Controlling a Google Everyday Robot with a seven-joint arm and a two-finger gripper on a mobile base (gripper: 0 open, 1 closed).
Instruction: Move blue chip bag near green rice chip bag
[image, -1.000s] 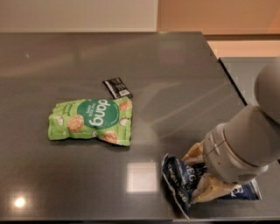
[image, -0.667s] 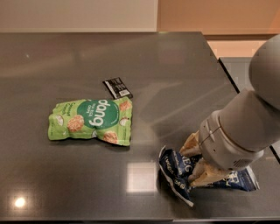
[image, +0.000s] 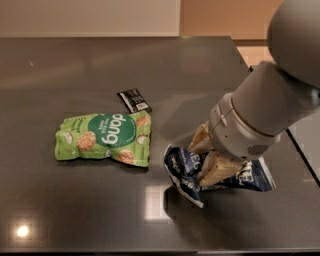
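Observation:
The blue chip bag (image: 186, 172) is dark navy with white lettering and hangs crumpled just above the dark table, right of centre near the front. My gripper (image: 206, 159) comes down from the right and its tan fingers (image: 216, 170) are shut on the bag's middle. The green rice chip bag (image: 106, 138) lies flat to the left, its right edge a short gap from the blue bag's left end.
A small black flat packet (image: 134, 100) lies just behind the green bag. The dark table (image: 75, 65) reaches to an edge at the right (image: 295, 140). My thick grey arm (image: 270, 100) covers the right side of the view.
My gripper has lifted the blue chip bag and carried it leftward and slightly back across the table, closing most of the gap to the green bag. The green bag and black packet have not moved.

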